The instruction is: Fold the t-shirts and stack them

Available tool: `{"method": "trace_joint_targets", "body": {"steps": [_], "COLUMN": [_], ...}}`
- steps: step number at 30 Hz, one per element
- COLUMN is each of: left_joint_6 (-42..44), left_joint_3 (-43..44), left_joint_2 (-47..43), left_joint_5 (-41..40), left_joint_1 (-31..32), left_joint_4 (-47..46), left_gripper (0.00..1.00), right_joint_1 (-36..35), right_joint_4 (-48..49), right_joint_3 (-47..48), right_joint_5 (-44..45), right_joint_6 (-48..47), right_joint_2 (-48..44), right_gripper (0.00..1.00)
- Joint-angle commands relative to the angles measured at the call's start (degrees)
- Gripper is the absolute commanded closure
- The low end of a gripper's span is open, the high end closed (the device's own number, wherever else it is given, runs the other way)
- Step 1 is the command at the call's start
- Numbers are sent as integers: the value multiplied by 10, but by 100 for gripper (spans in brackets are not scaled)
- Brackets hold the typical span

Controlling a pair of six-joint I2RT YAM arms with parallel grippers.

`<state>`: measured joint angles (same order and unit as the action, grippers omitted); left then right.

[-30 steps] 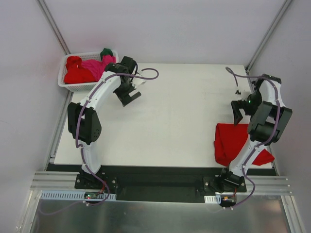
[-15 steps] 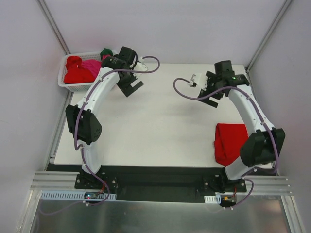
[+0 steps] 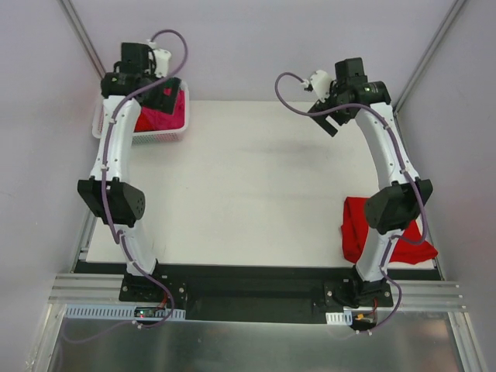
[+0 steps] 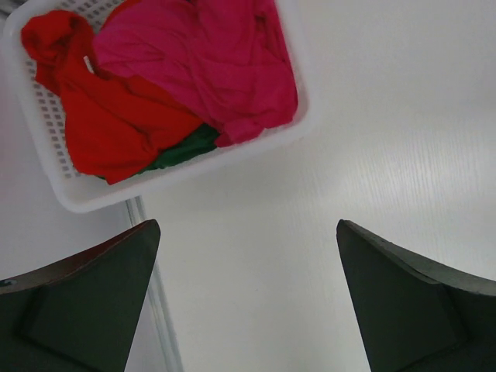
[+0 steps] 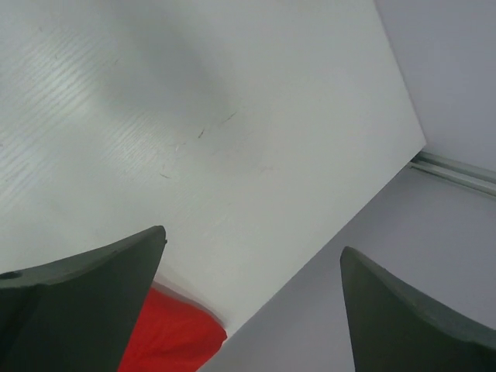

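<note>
The left gripper (image 4: 248,232) and right gripper (image 5: 253,242) were held open, empty. A magenta t-shirt (image 4: 209,62), red t-shirt (image 4: 108,124) and dark green t-shirt (image 4: 182,151) were heaped in the far-left basket (image 4: 93,198). Another red shirt (image 3: 360,229) was laid near right. The cloth was judged light and limp, best pinched at a raised fold.

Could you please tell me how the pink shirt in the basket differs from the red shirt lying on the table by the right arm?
The pink shirt is magenta; the red shirt is bright red. The pink shirt sits crumpled in the basket on other shirts; the red shirt lies flatter, alone on the table, partly behind the right arm. Both are soft cloth, and neither is held.
</note>
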<state>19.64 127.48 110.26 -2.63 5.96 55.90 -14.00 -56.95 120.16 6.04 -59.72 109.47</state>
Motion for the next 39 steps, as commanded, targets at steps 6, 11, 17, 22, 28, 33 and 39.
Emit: {"method": "trace_joint_targets", "body": {"steps": [6, 11, 17, 22, 28, 33, 39], "left_joint_6": [-137, -139, -127, -129, -141, -147, -136], "left_joint_3": [-54, -18, -19, -40, -82, -123, -125], "left_joint_2": [-56, -34, -39, -43, -57, -79, -89], "left_joint_5": [110, 108, 90, 70, 45, 49, 52], "left_joint_1": [-41, -40, -41, -41, -41, -40, -41], "left_joint_4": [-17, -18, -18, -20, -20, -34, -41], "left_gripper": [1, 1, 1, 1, 1, 1, 1], "right_joint_1": [-16, -17, -24, -37, -67, -97, -129], "right_joint_4": [-41, -31, -27, -54, -120, -114, -96], "right_joint_3": [-35, -43, -82, -65, -11, -23, -33], "right_joint_5": [29, 64, 76, 91, 106, 117, 155], "right_joint_6": [184, 233, 273, 291, 318, 325, 311], "right_joint_2": [-41, -51, -70, -59, -22, -27, -33], "right_gripper": [0, 0, 0, 0, 0, 0, 0]}}
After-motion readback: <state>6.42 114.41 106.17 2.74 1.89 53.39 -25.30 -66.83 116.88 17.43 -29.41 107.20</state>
